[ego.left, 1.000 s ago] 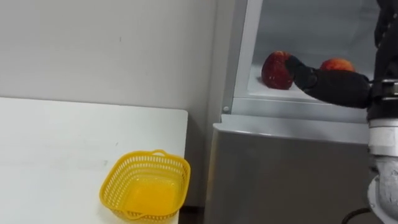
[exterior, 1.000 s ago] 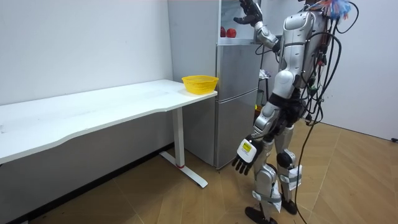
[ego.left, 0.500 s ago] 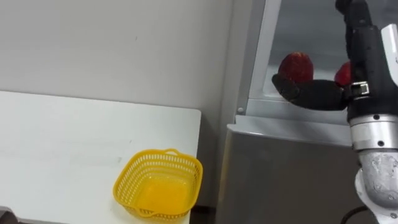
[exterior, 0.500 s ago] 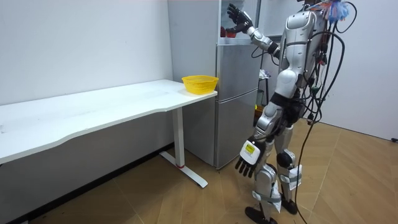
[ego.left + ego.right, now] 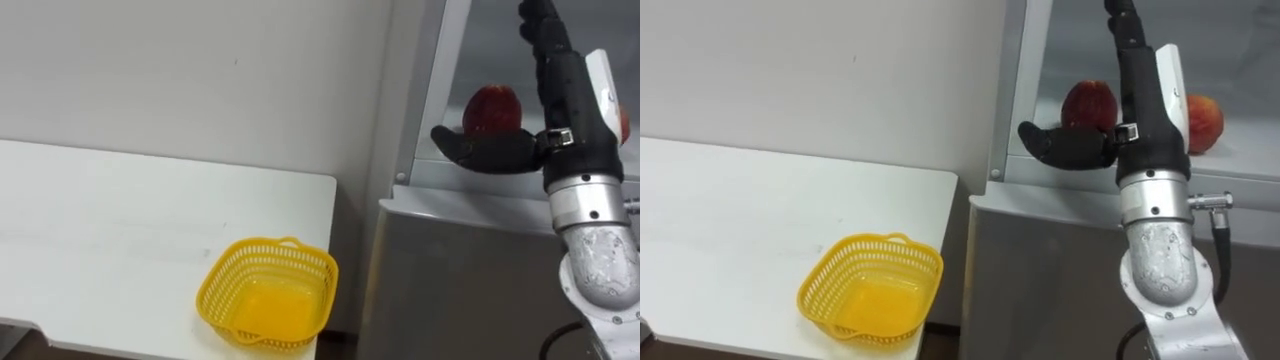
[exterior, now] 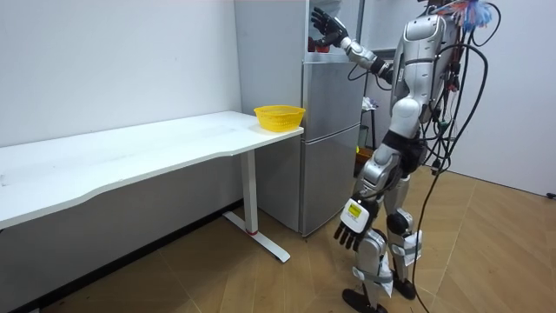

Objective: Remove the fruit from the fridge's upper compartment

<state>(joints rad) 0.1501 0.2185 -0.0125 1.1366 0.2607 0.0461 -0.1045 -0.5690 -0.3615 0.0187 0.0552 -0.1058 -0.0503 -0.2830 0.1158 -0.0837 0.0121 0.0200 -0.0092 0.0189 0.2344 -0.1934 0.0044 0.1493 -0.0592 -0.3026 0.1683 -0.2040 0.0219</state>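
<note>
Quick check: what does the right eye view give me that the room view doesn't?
Right eye view: a dark red fruit and a lighter fruit on the fridge shelf, with the open right robot hand putting its thumb in front of the dark one. Room view: the robot standing at the fridge, left robot hand hanging open by its thigh. Both: the yellow basket at the table end.

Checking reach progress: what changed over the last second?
Right hand swung in toward the upper fridge and turned fingers-up, thumb now before the dark red apple; open, gripping nothing. That apple, the lighter apple and yellow basket unmoved; left hand still hangs at its side.
</note>
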